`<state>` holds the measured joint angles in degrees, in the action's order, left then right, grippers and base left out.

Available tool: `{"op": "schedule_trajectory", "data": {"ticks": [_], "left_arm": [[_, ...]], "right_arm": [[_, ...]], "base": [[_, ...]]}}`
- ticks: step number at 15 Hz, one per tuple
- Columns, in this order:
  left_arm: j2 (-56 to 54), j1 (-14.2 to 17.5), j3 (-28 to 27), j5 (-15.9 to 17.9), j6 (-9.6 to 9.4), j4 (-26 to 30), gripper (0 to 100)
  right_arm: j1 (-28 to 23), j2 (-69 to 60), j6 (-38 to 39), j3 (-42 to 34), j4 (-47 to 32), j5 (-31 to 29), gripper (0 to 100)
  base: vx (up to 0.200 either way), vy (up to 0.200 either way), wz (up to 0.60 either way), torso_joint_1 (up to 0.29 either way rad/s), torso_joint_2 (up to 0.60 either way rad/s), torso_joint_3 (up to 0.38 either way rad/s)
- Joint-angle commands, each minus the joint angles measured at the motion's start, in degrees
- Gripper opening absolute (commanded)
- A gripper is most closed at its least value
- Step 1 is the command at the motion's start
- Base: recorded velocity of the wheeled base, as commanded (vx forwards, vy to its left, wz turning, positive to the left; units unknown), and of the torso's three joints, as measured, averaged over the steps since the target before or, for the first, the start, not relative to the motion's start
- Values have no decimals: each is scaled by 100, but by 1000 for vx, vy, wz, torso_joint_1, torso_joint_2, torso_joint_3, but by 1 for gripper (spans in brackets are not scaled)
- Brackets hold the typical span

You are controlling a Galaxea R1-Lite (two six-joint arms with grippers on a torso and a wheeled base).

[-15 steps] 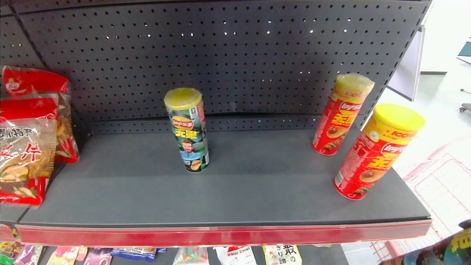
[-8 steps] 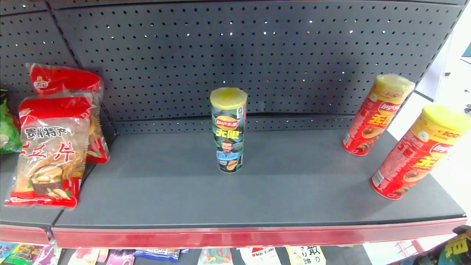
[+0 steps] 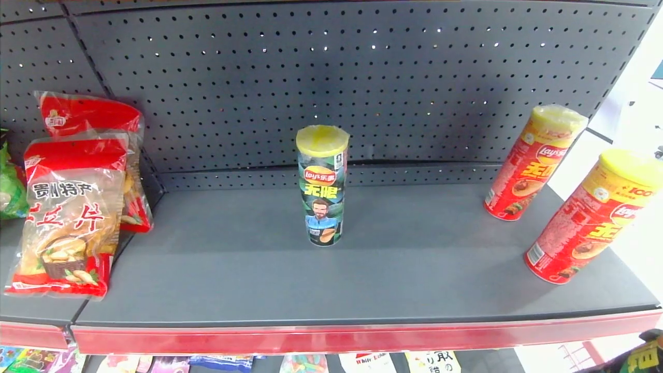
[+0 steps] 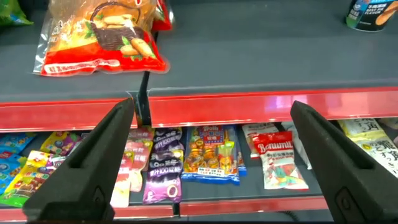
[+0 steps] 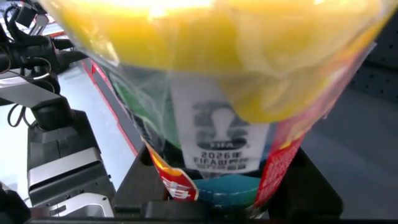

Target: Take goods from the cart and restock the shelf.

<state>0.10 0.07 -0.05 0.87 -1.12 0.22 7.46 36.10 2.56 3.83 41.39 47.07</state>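
At the left of the frame, red snack bags (image 3: 67, 217) lean at the end of the grey shelf (image 3: 362, 280). In the middle, a green chip can (image 3: 321, 186) stands up straight. At the right stand the back red chip can (image 3: 533, 161) and the front red chip can (image 3: 593, 217). The left claw (image 4: 214, 165) is spread wide with nothing in it, in front of the shelf's red edge. The right claw (image 5: 227, 190) squeezes a chip can with a yellow lid (image 5: 236, 87).

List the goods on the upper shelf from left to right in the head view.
Green bag → peanut bag → green can → far red can → near red can.
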Motion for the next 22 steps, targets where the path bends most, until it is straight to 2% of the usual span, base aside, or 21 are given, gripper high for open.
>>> {"op": "schedule_trajectory", "data": {"ticks": [1,6,11,22], "left_arm": [[-1,1,-4,-7,42,-4,100],[-1,-7,5,-16,33,4,100],[-1,1,-4,-16,33,-4,100],[-1,1,-4,28,15,4,100]], "right_arm": [[-8,-261,-1,-5,-210,13,0],[-8,-384,-1,-14,-518,39,0],[-8,-384,-1,-31,-526,39,0],[-17,-639,16,57,-526,22,0]], "base": [[0,0,0,0,0,0],[0,0,0,0,0,0],[200,0,0,-3,1,1],[0,0,0,0,0,0]]}}
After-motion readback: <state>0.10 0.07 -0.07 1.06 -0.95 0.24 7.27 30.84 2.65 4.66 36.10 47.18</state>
